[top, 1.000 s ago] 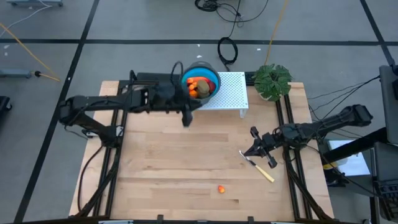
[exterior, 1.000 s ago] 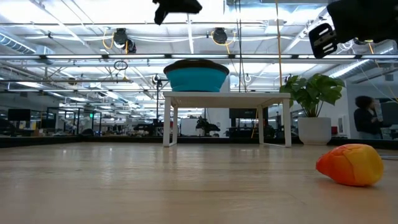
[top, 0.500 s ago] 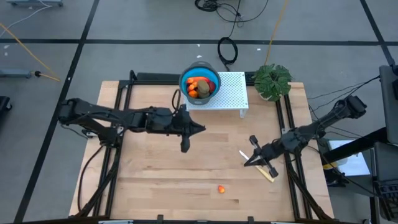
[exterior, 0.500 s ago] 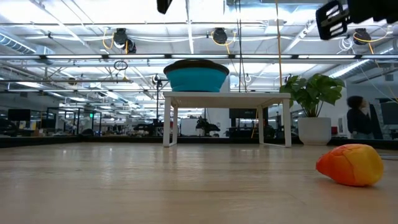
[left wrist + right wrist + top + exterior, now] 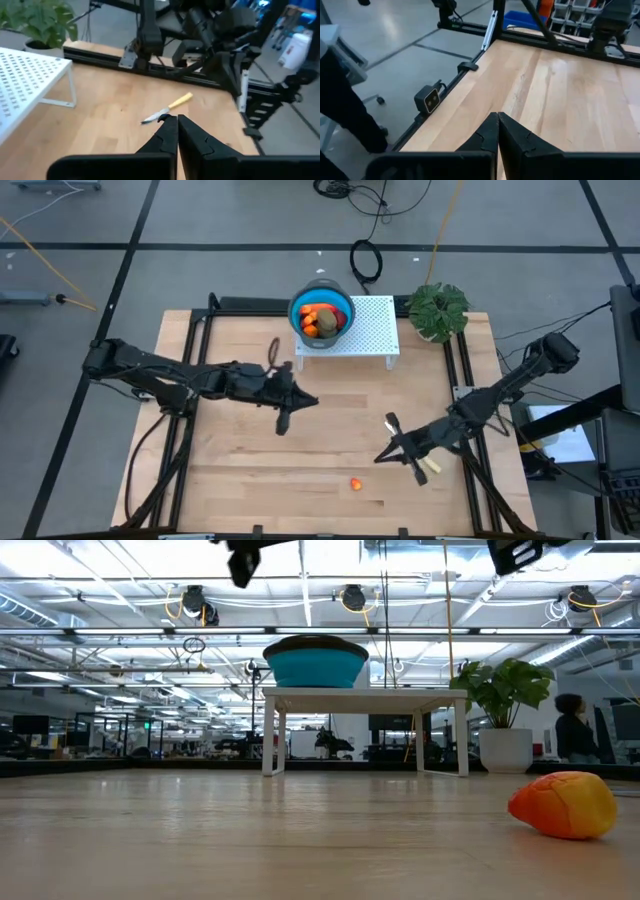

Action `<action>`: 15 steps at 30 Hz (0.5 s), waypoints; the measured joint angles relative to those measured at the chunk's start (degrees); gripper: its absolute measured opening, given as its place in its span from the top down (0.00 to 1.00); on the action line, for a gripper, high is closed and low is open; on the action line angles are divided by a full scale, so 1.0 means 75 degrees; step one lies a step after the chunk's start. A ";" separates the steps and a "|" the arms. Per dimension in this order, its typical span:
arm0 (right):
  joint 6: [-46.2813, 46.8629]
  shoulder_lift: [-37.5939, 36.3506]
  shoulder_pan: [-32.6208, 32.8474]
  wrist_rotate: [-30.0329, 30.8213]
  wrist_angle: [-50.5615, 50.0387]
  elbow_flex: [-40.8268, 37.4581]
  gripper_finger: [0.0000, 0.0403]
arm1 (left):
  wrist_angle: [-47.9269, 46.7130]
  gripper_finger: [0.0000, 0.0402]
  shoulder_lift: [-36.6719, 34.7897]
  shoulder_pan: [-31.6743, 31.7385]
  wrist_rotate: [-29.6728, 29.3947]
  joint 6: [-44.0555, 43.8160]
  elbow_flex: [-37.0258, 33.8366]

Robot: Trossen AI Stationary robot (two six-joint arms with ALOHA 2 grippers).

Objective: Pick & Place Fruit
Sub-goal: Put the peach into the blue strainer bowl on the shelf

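Observation:
A red-yellow fruit piece [image 5: 355, 483] lies alone on the wood near the table's near edge; in the low view the same piece [image 5: 563, 805] rests on its side. More fruit [image 5: 320, 321], orange bits and a brown-green oval, sits in the blue bowl [image 5: 345, 304] on the white stand. My left gripper [image 5: 314, 402] hovers shut over the table's middle, pointing right [image 5: 175, 122]. My right gripper [image 5: 379, 459] is shut too [image 5: 497, 120]. It hangs above the wood just to the right of and beyond the lone piece, pointing left. Neither gripper holds anything.
The white perforated stand [image 5: 372, 330] carries the bowl at the far edge, with a potted plant [image 5: 438, 308] to its right. A knife with a pale-yellow handle [image 5: 167, 107] lies under my right arm. Bare wood stretches across the left and near parts. A person [image 5: 575, 730] stands in the room beyond.
My left gripper has drawn back from the bowl toward the table's middle and near side, and is now shut. My right gripper has swung from beside the knife toward the near-left, nearing the lone red-yellow piece. The fruit and the knife have stayed put.

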 joint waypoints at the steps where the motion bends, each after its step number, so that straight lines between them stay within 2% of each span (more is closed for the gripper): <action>1: 0.0004 0.0176 0.0015 0.0012 -0.0006 0.0117 1.00 | 0.0077 0.97 -0.0187 -0.0049 0.0007 0.0000 -0.0203; 4: 0.0097 0.0695 0.0030 0.0142 -0.0058 0.0480 1.00 | 0.0102 0.98 -0.0791 -0.0215 0.0005 -0.0007 -0.0733; 8: 0.0260 0.1311 0.0035 0.0223 -0.0763 0.1129 1.00 | 0.0051 0.99 -0.1625 -0.0475 -0.0029 -0.0019 -0.1431; 15: 0.0269 0.2342 0.0035 0.0219 -0.1819 0.2386 1.00 | 0.0051 0.97 -0.2981 -0.0860 -0.0521 -0.0030 -0.2507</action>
